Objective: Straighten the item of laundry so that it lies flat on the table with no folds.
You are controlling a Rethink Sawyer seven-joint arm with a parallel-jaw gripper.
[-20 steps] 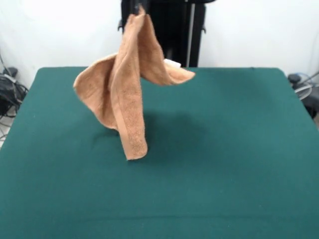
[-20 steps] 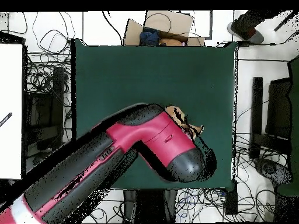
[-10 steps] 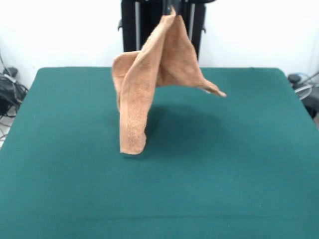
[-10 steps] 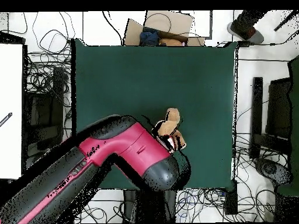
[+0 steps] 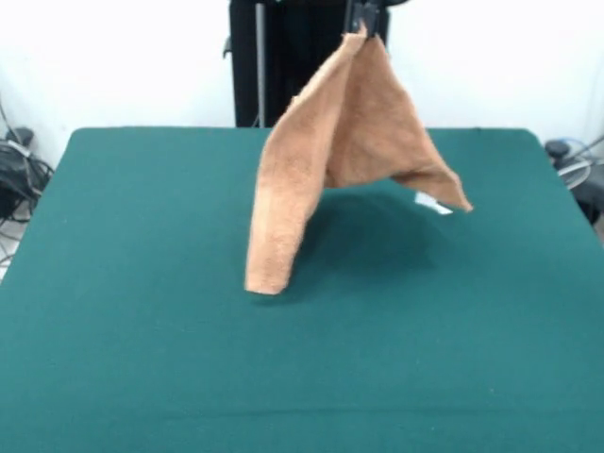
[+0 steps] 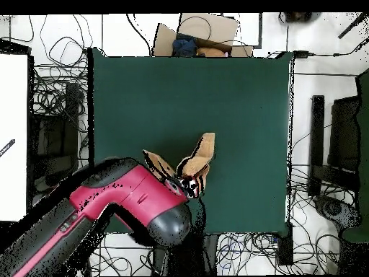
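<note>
1. Up at the top edge of the front view, the gripper (image 5: 363,21) is clamped on one corner of the towel (image 5: 349,151), which hangs from it in a tent-like drape.
2. One long fold runs down to the left, and its lower end touches the table (image 5: 142,330) near the middle.
3. A second flap spreads to the right and ends in a pointed corner held clear of the table, with a small white tag (image 5: 432,203) showing just beneath it.
4. Seen from overhead, the red and black arm (image 6: 108,209) reaches in from the lower left and covers most of the cloth.
5. Only tan strips of the towel (image 6: 204,151) stick out beyond the arm's head, over the table's (image 6: 144,94) lower middle part; the gripper itself is hidden there.
</note>
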